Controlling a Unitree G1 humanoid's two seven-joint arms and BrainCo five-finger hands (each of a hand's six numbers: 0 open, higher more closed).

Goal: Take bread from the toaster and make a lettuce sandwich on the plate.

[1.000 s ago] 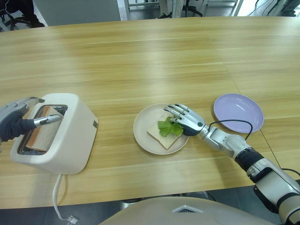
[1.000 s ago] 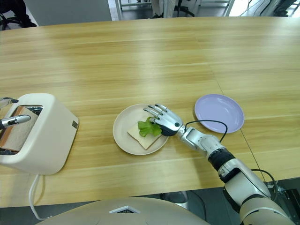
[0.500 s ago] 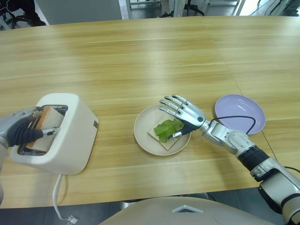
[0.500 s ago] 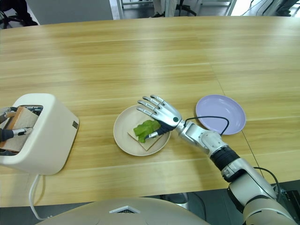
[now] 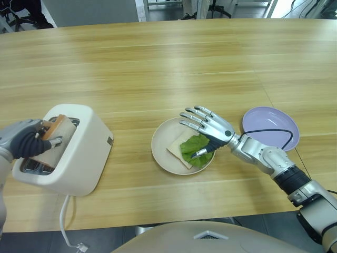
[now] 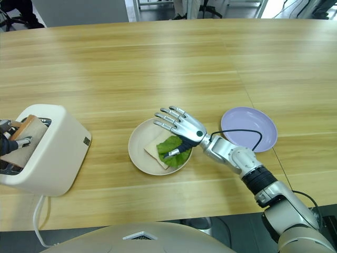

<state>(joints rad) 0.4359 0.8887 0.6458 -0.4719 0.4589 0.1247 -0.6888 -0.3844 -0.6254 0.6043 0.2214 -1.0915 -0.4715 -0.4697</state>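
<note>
Since a second ago the brown-crusted bread slice (image 5: 58, 128) has risen half out of the cream toaster (image 5: 84, 153), near left, pinched by the left hand (image 5: 21, 142); the right hand (image 5: 210, 126) hangs spread over green lettuce (image 5: 192, 150) on the round beige plate (image 5: 158, 156), where the slice should likely go next.

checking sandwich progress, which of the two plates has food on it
The beige plate, carrying bread and lettuce under the right hand; the purple plate beside it holds no food.
</note>
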